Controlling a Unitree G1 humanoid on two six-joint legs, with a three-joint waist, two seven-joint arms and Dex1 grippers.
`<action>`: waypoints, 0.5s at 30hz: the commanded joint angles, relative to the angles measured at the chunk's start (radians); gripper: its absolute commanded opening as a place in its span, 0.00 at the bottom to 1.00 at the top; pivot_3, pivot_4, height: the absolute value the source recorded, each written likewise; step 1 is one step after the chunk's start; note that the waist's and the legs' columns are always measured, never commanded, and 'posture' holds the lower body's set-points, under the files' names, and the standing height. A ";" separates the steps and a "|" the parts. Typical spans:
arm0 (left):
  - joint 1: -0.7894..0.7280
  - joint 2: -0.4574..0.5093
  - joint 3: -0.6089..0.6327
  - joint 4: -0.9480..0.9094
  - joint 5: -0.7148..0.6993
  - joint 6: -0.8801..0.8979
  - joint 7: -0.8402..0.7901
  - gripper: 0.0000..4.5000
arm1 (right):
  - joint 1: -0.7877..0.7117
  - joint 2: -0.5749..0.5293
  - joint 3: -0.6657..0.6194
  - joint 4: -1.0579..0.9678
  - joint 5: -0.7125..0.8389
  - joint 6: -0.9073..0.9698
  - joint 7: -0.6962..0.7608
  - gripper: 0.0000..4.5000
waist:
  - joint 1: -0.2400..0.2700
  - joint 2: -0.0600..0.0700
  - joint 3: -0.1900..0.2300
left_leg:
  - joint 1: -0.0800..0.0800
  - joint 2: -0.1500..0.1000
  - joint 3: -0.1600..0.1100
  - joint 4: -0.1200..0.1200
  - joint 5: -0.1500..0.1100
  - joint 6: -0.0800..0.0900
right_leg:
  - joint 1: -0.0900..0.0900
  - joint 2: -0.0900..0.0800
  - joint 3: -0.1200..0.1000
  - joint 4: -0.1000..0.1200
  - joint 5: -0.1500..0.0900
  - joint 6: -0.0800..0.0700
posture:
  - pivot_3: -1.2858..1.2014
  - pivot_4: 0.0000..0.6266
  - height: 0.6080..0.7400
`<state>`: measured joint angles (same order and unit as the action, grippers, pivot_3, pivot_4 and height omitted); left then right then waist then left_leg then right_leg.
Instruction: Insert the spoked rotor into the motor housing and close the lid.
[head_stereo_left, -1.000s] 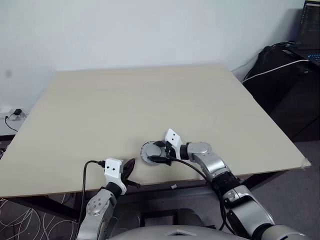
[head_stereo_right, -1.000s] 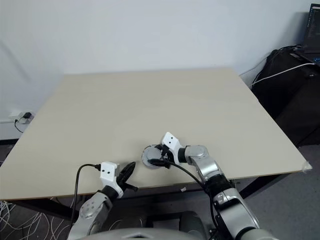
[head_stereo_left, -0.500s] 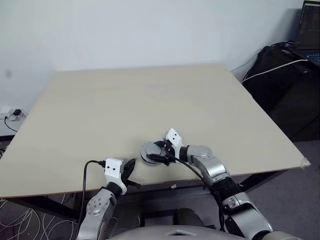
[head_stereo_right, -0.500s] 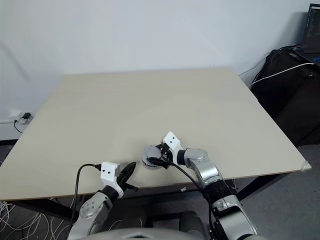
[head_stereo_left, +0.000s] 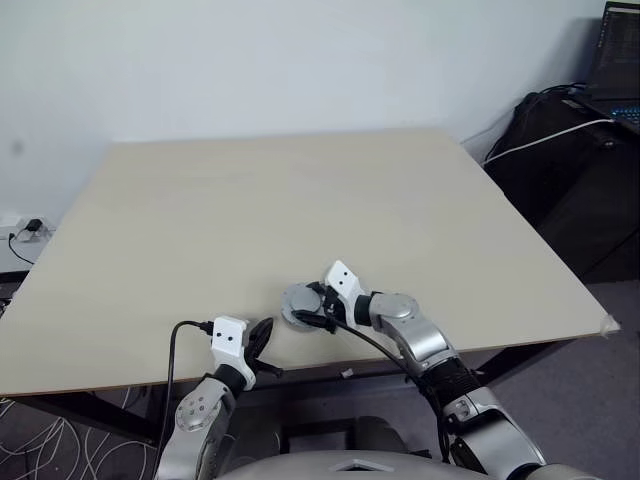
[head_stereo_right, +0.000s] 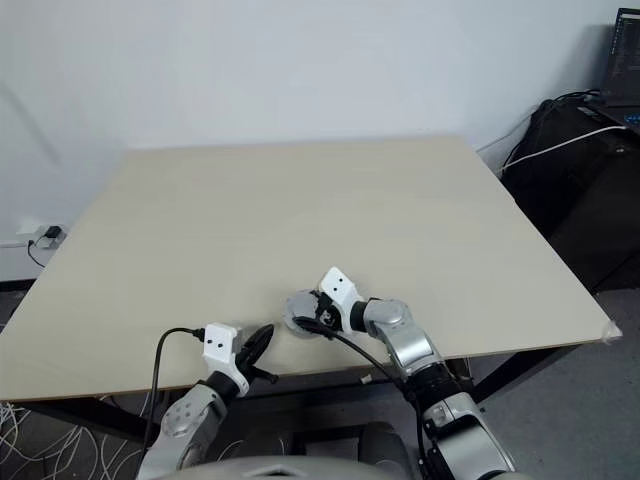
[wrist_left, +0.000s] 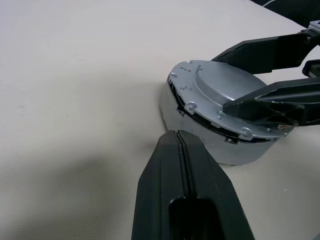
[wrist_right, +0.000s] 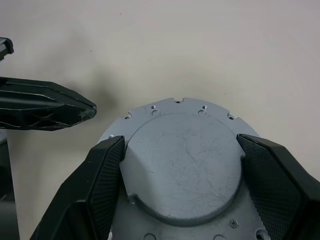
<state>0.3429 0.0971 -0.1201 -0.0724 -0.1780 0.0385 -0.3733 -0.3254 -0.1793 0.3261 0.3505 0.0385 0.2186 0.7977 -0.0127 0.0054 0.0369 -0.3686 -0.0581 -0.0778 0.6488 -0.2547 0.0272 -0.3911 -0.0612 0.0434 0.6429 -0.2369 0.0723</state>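
A round silvery lid (wrist_left: 225, 92) with a raised centre sits on a silvery round body, the motor housing (wrist_left: 200, 137), near the table's front edge (head_stereo_left: 297, 302). A dark gap shows between lid and body on the side facing my left gripper. My right gripper (wrist_right: 181, 142) reaches in from the right, its two black fingers (wrist_right: 102, 175) pressed against opposite sides of the lid. Shut and holding nothing, my left gripper (head_stereo_left: 262, 330) hovers just short of the housing, at the front edge. The spoked rotor is hidden.
The pale table (head_stereo_left: 300, 200) stretches wide behind the housing. Its front edge (head_stereo_left: 120, 380) runs just under both grippers. A black bag with a white cable (head_stereo_left: 560, 140) and a laptop (head_stereo_left: 620, 60) stand past the right edge.
My right wrist has turned a little while its fingers stay on the lid. The housing and my left gripper have stayed where they were.
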 joint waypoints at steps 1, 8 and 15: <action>-0.008 -0.001 -0.001 -0.034 -0.013 -0.012 -0.007 0.00 | -0.002 0.005 0.005 -0.009 -0.014 -0.012 -0.020 0.73 | 0.000 0.000 0.000 | 0.000 0.000 0.000 0.000 0.000 0.000 | 0.000 0.000 0.000 0.000 0.000 0.000 | 0.52 0.00 1.00; -0.006 -0.001 -0.001 -0.027 -0.014 -0.018 -0.009 0.00 | -0.006 0.007 0.013 -0.003 -0.028 -0.003 -0.040 0.73 | -0.001 0.000 0.000 | 0.001 0.000 0.000 0.000 0.000 0.000 | 0.001 0.000 0.000 0.000 0.000 0.000 | 0.52 0.00 1.00; -0.006 -0.004 -0.001 -0.026 -0.014 -0.020 -0.007 0.00 | -0.012 0.006 0.021 0.012 -0.058 -0.009 -0.075 0.73 | -0.001 0.000 0.000 | 0.002 0.000 0.000 0.000 0.000 -0.001 | 0.001 0.000 0.000 0.001 0.000 0.000 | 0.52 0.00 1.00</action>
<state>0.3438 0.0979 -0.1201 -0.0723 -0.1782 0.0367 -0.3735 -0.3259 -0.1703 0.3460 0.3522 0.0012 0.2052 0.7417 -0.0136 0.0052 0.0366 -0.3671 -0.0580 -0.0779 0.6489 -0.2549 0.0267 -0.3900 -0.0611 0.0436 0.6435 -0.2368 0.0725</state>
